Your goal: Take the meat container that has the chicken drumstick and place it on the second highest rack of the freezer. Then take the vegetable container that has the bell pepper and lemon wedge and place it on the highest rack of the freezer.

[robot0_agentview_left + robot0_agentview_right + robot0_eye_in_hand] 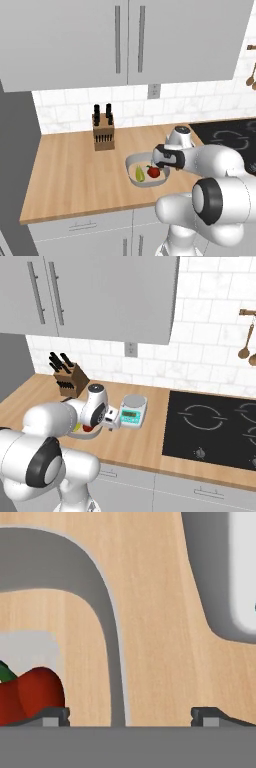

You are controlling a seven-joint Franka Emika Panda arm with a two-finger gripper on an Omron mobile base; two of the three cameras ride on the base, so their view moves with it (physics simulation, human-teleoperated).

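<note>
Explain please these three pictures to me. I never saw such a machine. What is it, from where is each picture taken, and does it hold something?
The machine is a white robot arm in a simulated kitchen. Two pictures come from cameras behind the arm, one on its left and one on its right. The third looks along its end effector, which is open and holds nothing; its fingertips straddle the wall of a grey container. In the container lie a red bell pepper and a yellow-green lemon wedge. On the wooden counter also stand a knife block and a kitchen scale. A black cooktop is beside them.
</note>
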